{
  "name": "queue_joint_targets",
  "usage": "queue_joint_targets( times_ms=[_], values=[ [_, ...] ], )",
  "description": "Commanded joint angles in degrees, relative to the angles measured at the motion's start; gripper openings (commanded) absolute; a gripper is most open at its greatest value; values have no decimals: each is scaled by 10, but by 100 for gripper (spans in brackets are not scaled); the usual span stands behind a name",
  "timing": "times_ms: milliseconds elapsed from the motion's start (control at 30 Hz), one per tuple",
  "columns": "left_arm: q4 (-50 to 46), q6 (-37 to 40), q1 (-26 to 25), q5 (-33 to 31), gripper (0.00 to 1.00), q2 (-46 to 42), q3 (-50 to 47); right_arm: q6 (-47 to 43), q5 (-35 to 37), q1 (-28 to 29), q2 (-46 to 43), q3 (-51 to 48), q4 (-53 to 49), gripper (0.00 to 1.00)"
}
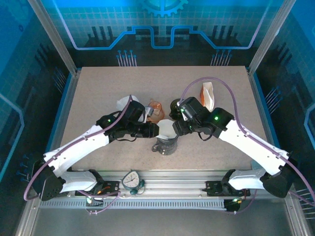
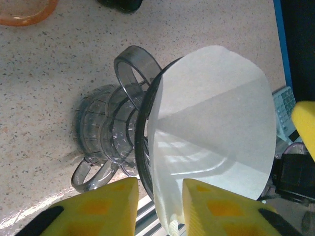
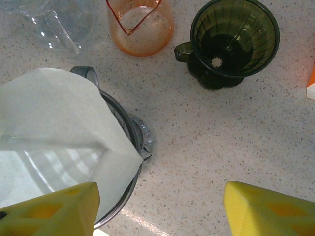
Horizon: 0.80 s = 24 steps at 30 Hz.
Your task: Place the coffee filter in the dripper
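The white coffee filter sits opened as a cone inside the clear grey dripper near the table's front middle. In the left wrist view the filter rises above the dripper. My left gripper has its jaws narrowed astride the filter's folded edge and the dripper's rim, with a slim gap still showing on the outer side. My right gripper is partly open just right of the dripper, one finger over the filter, holding nothing.
A dark green dripper, an orange cup and a clear glass jug stand just behind. An orange-and-white packet lies at the back right and white paper at the back left. A small scale sits at the front edge.
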Motion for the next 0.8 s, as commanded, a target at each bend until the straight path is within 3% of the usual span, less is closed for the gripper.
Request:
queue_joint_targets(
  times_ms=[0,233,433,600,767],
  values=[
    [-16,22,-2,21,28,11,18,-17,-18,-15,26,18,16,68],
    [-18,31,-2,14,23,16,18,-29,-21,-22,52,29,30,63],
    [-16,31,-2,8,22,18,16,-31,-44,-20,54,23,34,43],
    [-14,31,-2,5,22,21,13,-23,-37,-16,52,12,35,48],
    [-13,32,-2,4,22,24,13,-20,-38,-14,47,2,41,43]
  ],
)
